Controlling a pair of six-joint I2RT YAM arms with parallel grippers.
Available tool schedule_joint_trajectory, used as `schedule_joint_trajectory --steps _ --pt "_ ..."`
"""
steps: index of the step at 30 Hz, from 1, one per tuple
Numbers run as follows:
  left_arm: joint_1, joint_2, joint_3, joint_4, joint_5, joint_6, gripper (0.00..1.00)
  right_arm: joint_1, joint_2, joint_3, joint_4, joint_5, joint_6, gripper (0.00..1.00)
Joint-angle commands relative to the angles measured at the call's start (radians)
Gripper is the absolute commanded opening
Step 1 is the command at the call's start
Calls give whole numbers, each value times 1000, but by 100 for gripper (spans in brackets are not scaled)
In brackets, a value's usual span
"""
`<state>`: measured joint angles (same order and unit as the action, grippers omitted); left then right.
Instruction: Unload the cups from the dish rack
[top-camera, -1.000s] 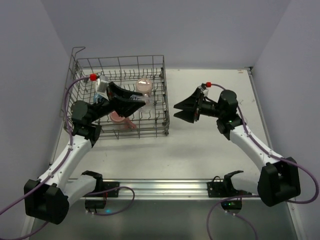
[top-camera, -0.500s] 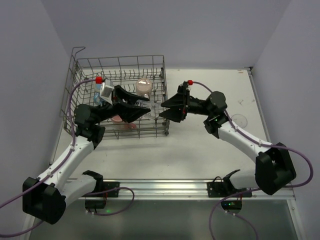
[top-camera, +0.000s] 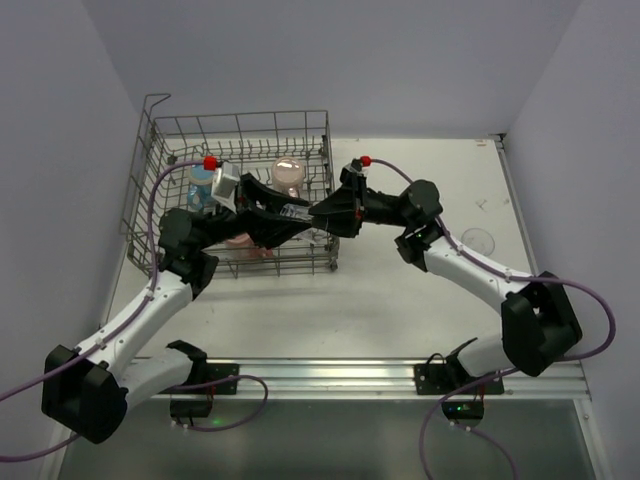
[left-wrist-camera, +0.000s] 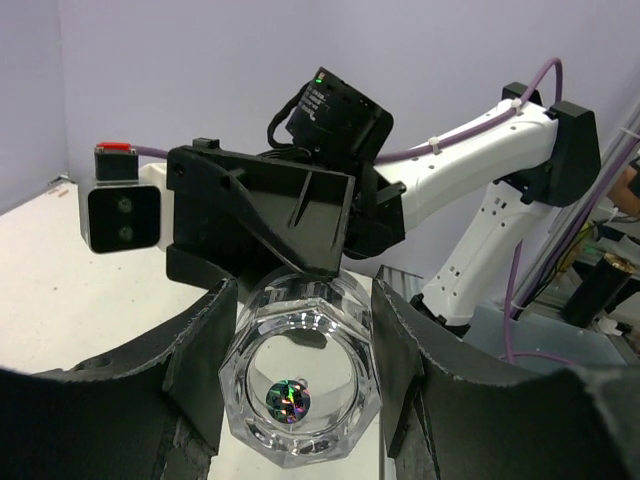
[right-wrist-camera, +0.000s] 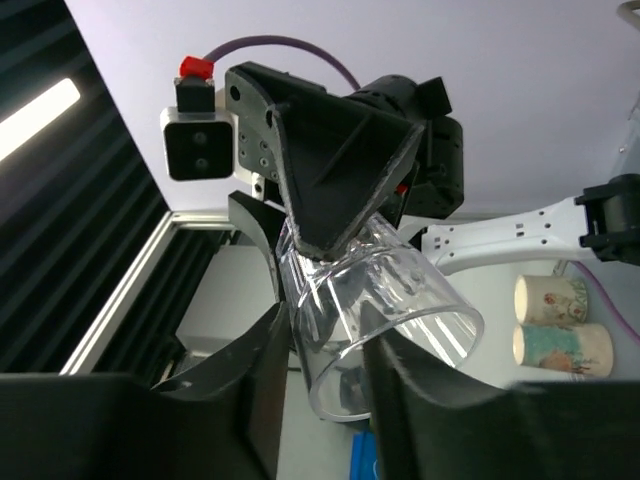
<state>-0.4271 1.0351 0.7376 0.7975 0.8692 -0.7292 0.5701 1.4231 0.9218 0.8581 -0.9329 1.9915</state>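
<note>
The right arm has swung in from the open desk (top-camera: 400, 300) to the dish rack's right edge, and the left arm has carried its load a little further right to meet it. The two grippers now face each other, nose to nose, above the rack's near right corner.

The left gripper (left-wrist-camera: 300, 335) is clamped on the clear glass tumbler (left-wrist-camera: 295, 400). Its wrist view shows a finger pressed against each side of the faceted wall, with the thick base turned toward that camera. The tumbler is lifted clear of the prongs and lies roughly level between the two arms.

The right gripper (right-wrist-camera: 328, 335) straddles the rim wall at the tumbler's other end. In its wrist view the open mouth points at the camera and one finger stands outside the glass while the other reaches into the mouth. Whether those fingers already press on it I cannot tell.

The dish rack (top-camera: 235, 125) sits at the far left of the desk. A pale pink mug (top-camera: 288, 172) stands mouth down near its far right corner. A translucent red mug (top-camera: 238, 240) shows low in the rack, partly hidden under the left arm. Well to the right, a small clear round thing (top-camera: 478, 240) lies on the desk, too faint to name.
</note>
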Motion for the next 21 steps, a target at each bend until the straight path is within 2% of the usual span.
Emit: schedule_joint_trajectory --steps 1,3,7,9,11,12,13,15,16,18,21 --pt "-21 14 0 32 -3 14 0 10 14 43 101 32 55 33" --pt "-24 22 0 45 -6 10 0 10 17 37 130 32 72 23" --pt "-32 37 2 54 -3 4 0 11 37 31 205 31 115 15" --pt "-33 43 -1 54 -2 4 0 11 48 32 245 26 133 6" --pt "-33 48 -3 54 -4 5 0 11 53 29 278 23 151 0" --pt "-33 49 -3 52 -1 5 5 11 54 26 285 23 153 0" --pt "-33 51 -3 48 2 7 26 11 53 26 285 22 151 0" --pt "-33 52 -3 43 10 10 54 11 48 23 283 19 138 0" --pt "-35 51 -3 20 8 26 82 10 46 22 282 17 133 0" --pt "-33 30 2 -21 -10 56 99 8 51 19 268 6 109 0" --pt "-33 -1 29 -130 -41 123 100 -1 48 0 220 -7 46 0"
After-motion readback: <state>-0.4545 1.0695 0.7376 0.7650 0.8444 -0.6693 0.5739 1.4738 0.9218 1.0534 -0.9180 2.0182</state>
